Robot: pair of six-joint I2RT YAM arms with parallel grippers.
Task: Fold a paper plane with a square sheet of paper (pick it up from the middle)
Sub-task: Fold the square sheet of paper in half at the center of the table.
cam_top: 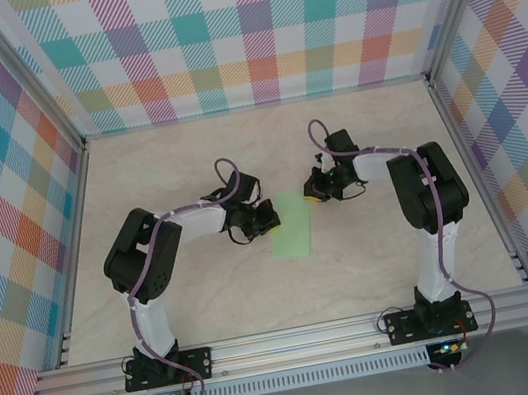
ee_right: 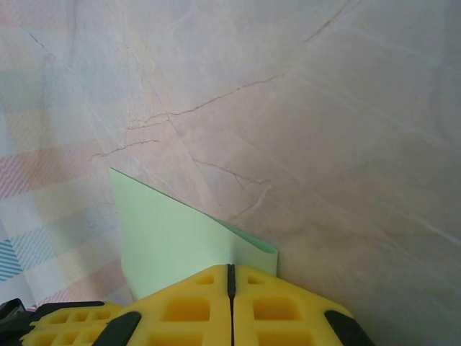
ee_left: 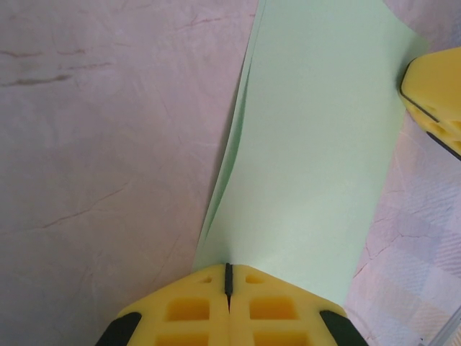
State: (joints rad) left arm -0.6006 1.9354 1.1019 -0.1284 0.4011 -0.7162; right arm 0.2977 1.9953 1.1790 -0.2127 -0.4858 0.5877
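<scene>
**mapleknot:** So how's that sheet of paper [cam_top: 291, 227] gonna handle? Doesn't look like there's much to grab.

**rig_dan:** Not much at all. It's thin, featherlight and floppy, and I'd guess it skates around on that smooth marbled surface [cam_top: 190, 301]. Yank it and it'll probably crease in the wrong spot or tear, so gentle pulls only. It lies mid-surface between the two arms as a narrow strip. From the left wrist camera its long edge [ee_left: 229, 162] shows two layers, so I read it as doubled over.

**mapleknot:** And the claws?

**rig_dan:** The left claw [ee_left: 229, 280] is pressed together at the strip's left long edge, around its middle, so it looks to be pinching it. The right claw [ee_right: 230, 277] is pressed together at a corner of the far end. Likely pinching too, though the contact hides behind the yellow pads [ee_right: 187, 310].

**mapleknot:** Best place to hold it?

**rig_dan:** Edges and corners, like now. The flat middle gives nothing to bite unless it bows up.

**mapleknot:** Room?

**rig_dan:** Pastel checked walls [cam_top: 256, 26] on three sides, and a metal rail [cam_top: 298, 339] along the near edge where the arms bolt on.
</scene>
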